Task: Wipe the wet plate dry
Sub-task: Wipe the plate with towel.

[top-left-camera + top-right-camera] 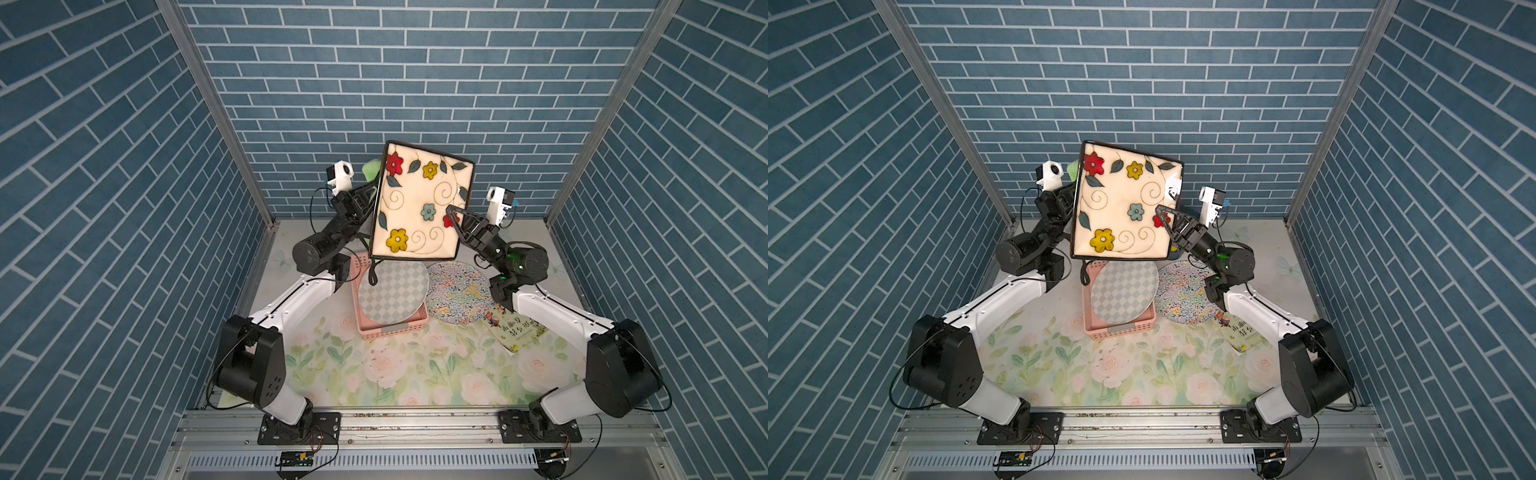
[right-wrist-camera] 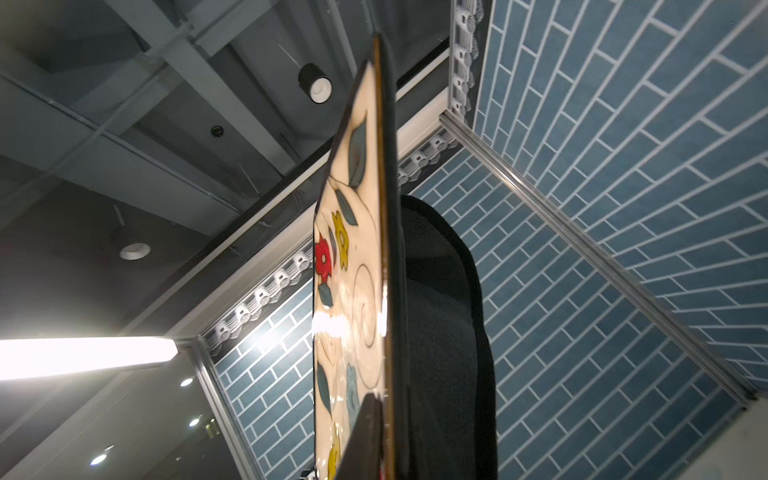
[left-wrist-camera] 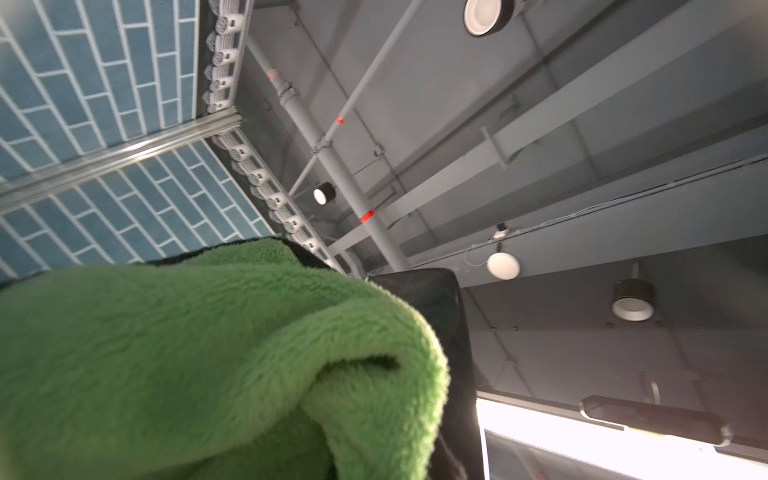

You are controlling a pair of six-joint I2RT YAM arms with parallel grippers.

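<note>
Near edge: metal rail (image 1: 415, 424) carrying both arm bases, seen in both top views.

1. Table (image 1: 395, 374): covered in a pale rose-print sheet and enclosed by blue brick-pattern walls (image 1: 104, 166) on the left, right and far sides.
2. Square plate (image 1: 419, 203) (image 1: 1125, 203): cream face, black rim, painted with red, yellow and blue flowers, dark leaves and curls. It is held in the air, tilted up with its face toward the top cameras, above the far end of the basket and clear of the table. The right wrist view shows it almost edge-on (image 2: 353, 291), with glare on the glaze.
3. Right hand (image 1: 451, 212) (image 1: 1160, 210): clamped on the square plate's right edge, with one finger (image 2: 365, 436) lying over the painted face.
4. Left hand (image 1: 365, 197): at the plate's left edge and partly behind it. It is closed on the green cloth, which hides its fingers.
5. Green cloth (image 3: 187, 353) (image 1: 370, 168): fleecy and bunched, showing past the plate's far-left edge. It lies against the plate's dark back (image 3: 440, 311) in the left wrist view.
6. Pink basket (image 1: 411, 328): at the centre of the table, below the raised plate.
7. Checked round plate (image 1: 392, 295): grey and white, resting in the basket.
8. Speckled round plate (image 1: 455, 291): lying flat on the table just right of the basket.
9. Book (image 1: 513, 328): near right of the speckled plate, partly under the right arm.
</note>
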